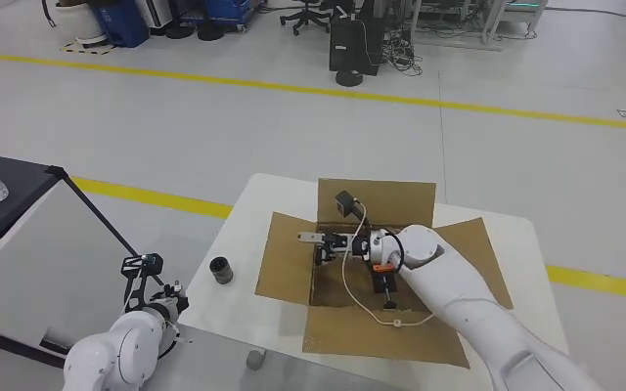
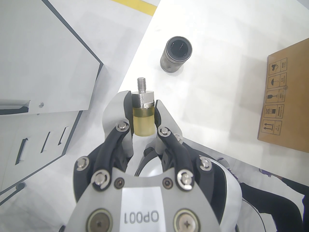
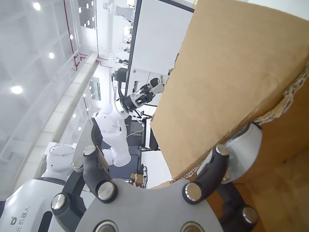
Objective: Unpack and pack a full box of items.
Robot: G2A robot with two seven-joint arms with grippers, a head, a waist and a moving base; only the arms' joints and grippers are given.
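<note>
- What is the biggest thing in front of you?
- The white table (image 1: 245, 215). On it is the open cardboard box (image 1: 284, 259), with its flaps folded outward.
- Where is your right arm?
- My right pincer (image 1: 315, 238) is at the top of the box wall on my left arm's side. The top view places it there. My right wrist view adds the fingers (image 3: 251, 141), which are spread wide with a cardboard edge of the box between them. I cannot tell whether they touch it.
- What is over the box?
- From above I see my black right wrist camera by the far wall. Its white cable (image 1: 362, 293) loops toward the near flap.
- And outside the box?
- A dark metal cylinder (image 2: 176, 54) stands on the table between the box flap and the table's edge. From above it is a small dark stub. My left wrist view looks into its hollow bore.
- And your left arm?
- My left pincer (image 2: 142, 102) hangs just off the table's edge, near the cylinder. It is pinching a yellowish bumper (image 2: 143, 119) whose threaded metal stud points away from my wrist. The top view gives where the pincer is, and the wrist view gives what it grips.
</note>
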